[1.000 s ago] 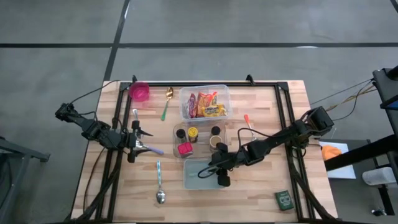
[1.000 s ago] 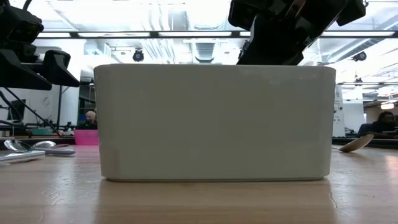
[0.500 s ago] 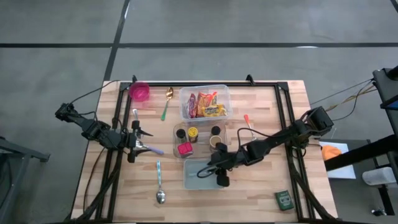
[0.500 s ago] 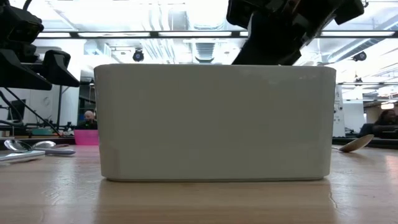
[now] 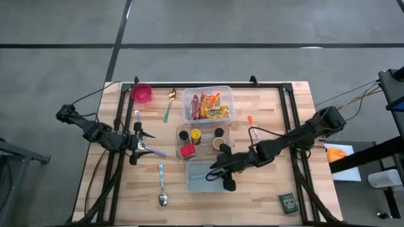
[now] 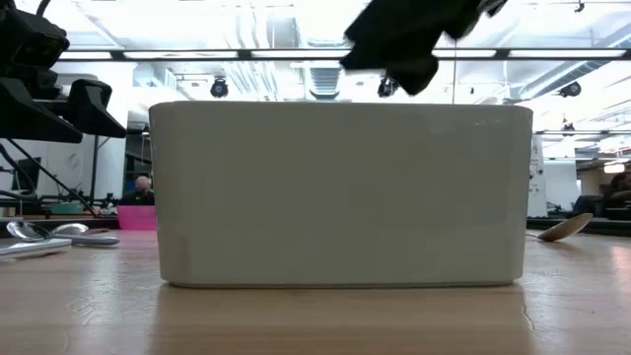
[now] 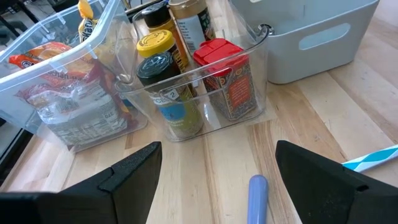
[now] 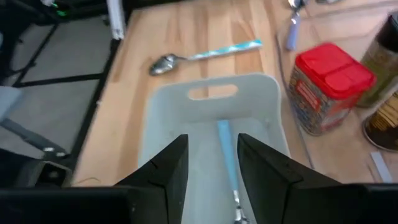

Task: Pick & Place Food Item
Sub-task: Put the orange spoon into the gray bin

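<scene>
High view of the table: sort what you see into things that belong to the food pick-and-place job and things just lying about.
Likely in the job: right end effector; grey bin; snack tub; spice jars.
Lying about: pink cup; green-handled spoon; blue-handled spoon; green box; waiting left end effector.

Bench (image 5: 271, 113): pale wood planks, matt, visible grain. Grey bin (image 8: 211, 134): smooth matt plastic. Clear organiser (image 7: 205, 93) and clear tub (image 7: 56, 81): glossy transparent plastic. Red-capped spice jar (image 7: 227, 78): glossy plastic cap, printed label. Spoon (image 8: 202, 55): shiny metal bowl, light-blue plastic handle.
</scene>
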You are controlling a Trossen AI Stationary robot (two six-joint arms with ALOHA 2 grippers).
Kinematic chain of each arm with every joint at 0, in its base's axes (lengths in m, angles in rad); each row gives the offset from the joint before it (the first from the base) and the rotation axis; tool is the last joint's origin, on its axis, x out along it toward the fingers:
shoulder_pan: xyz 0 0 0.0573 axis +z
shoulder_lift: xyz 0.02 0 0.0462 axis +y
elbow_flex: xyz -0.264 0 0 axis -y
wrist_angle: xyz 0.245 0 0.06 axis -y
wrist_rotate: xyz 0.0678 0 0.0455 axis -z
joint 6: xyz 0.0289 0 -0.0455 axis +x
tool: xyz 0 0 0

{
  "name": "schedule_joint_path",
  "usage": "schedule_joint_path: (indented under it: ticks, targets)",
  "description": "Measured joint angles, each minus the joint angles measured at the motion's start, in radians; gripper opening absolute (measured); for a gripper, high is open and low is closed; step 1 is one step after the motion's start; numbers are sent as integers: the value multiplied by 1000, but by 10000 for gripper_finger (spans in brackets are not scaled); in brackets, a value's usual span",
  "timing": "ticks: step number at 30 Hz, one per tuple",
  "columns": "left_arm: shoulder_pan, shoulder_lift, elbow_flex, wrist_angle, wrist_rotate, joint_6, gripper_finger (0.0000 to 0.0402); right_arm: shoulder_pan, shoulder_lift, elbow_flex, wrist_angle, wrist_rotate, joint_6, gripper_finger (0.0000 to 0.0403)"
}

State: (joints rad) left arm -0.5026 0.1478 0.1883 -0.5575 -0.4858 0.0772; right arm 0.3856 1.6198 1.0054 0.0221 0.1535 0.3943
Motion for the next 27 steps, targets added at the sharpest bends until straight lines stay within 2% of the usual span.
schedule_joint_path:
  ticks: [5, 10, 14, 18, 27]
  targets:
    - [0, 0, 0, 0, 0, 0, 316, 40, -77, 0, -64, 26, 0, 137]
    - [0, 0, 0, 0, 0, 0, 316, 95, -138, 0, -228, 220, 102, 137]
    - [0, 0, 0, 0, 0, 0, 316, 139, -168, 0, -387, 366, 301, 137]
    - [0, 0, 0, 0, 0, 0, 316, 170, -176, 0, -522, 455, 497, 137]
    - [0, 0, 0, 0, 0, 0, 316, 178, -179, 0, -869, 497, 954, 137]
